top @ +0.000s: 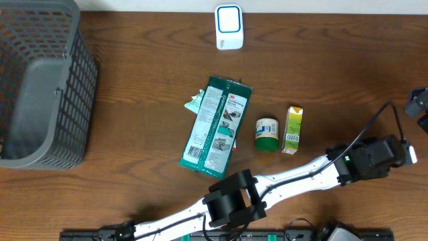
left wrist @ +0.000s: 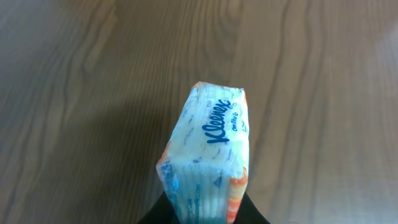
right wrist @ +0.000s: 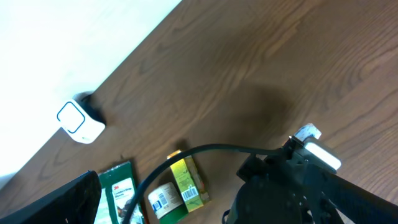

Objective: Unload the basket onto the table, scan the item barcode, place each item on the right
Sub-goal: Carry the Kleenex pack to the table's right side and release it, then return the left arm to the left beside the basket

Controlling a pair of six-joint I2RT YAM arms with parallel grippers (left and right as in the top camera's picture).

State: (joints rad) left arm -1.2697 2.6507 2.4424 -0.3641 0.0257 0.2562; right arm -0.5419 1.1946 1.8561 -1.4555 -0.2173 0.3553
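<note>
Pinching one tissue pack (left wrist: pixel 208 149), left claw (left wrist: pixel 203 214) hangs near one packet (top: pixel 217 124), one tub (top: pixel 267 134), one carton (top: pixel 292 130); right claw (top: pixel 416 102) wide.

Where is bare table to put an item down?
Bare wood lies between the basket and the green package, and right of the scanner. Crowded: package, green tub and yellow carton close together, left arm just below.

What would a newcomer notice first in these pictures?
The Kleenex tissue pack fills the left wrist view, clamped in the left gripper. From overhead, the long green package lies in the middle, with the grey basket at the picture's left edge and the white scanner at the far edge.
</note>
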